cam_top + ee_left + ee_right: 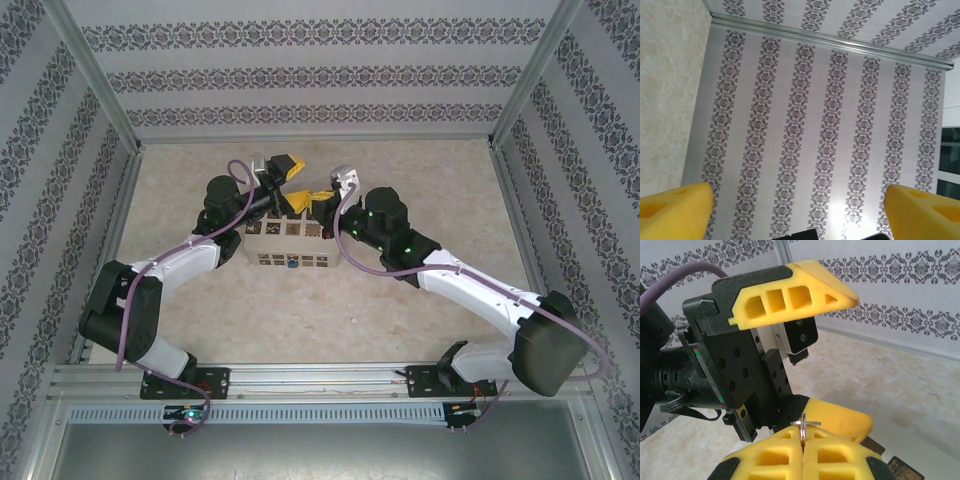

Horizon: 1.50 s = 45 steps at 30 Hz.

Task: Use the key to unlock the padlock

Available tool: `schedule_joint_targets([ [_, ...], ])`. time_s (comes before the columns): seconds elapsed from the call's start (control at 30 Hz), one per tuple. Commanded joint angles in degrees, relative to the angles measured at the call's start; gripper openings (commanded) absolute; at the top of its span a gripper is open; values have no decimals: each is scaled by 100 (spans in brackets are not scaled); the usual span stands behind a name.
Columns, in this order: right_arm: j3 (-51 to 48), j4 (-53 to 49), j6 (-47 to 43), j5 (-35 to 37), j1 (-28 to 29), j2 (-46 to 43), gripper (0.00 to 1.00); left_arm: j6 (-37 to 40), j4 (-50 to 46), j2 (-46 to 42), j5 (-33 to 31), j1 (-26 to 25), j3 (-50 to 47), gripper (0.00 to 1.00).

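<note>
My right claw (803, 452) is clamped tight on the key (803, 426). My left claw (856, 360) gapes wide beside it, holding nothing. The padlock (290, 265) sits at the near side of the white box (262, 243), mid-desk (440, 185).

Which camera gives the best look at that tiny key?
The right wrist view: the key stands close up, pinched in the shut yellow fingers of the right gripper. In the top external view it is too small to make out. The left wrist view faces the patterned wall.
</note>
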Motion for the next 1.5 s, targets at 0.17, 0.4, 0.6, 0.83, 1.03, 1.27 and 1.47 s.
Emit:
schedule_joint_targets([
  [0.17,459,282,-145,-239,-6,462,0,-266,662,151,-6,-52,131,79],
  [0.4,398,267,-123,-181,-18,546,0,-249,641,164,6,-50,135,69],
  [0.6,265,250,-97,-110,-24,472,0,-232,608,160,-16,-50,71,58],
  [0.83,136,288,-36,-50,-21,371,0,-135,410,107,-46,-54,30,45],
  [1.03,73,299,-18,-13,-19,300,0,-123,393,107,-57,-49,-4,31],
  [1.27,65,305,8,4,-16,278,0,-64,316,77,-64,-52,-31,19],
  [1.47,69,307,26,13,-19,274,0,53,183,46,-64,-50,-45,11],
])
